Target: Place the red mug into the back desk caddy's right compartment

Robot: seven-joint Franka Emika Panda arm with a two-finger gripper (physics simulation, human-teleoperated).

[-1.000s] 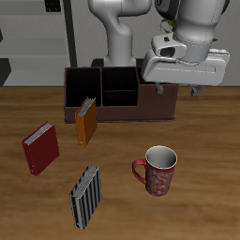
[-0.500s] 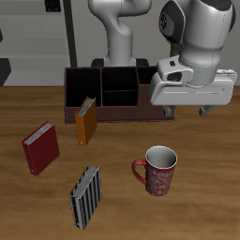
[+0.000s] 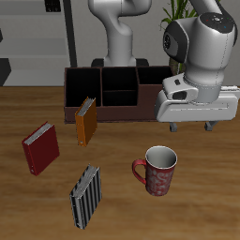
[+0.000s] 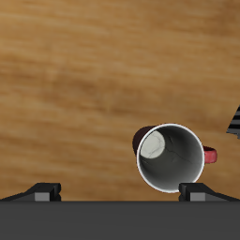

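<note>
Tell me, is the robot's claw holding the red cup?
No, the red mug stands alone on the table, with the gripper above and apart from it.

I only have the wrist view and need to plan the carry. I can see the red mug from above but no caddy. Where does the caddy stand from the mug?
Observer: The back desk caddy stands farther back on the table than the red mug, well apart from it.
Operator: Is the gripper down around the mug?
Observer: No. The gripper hangs open, farther back than the mug, touching nothing.
Operator: Is anything in the right compartment?
Observer: The part of the right compartment that shows looks empty, but the gripper's body hides the rest.
</note>
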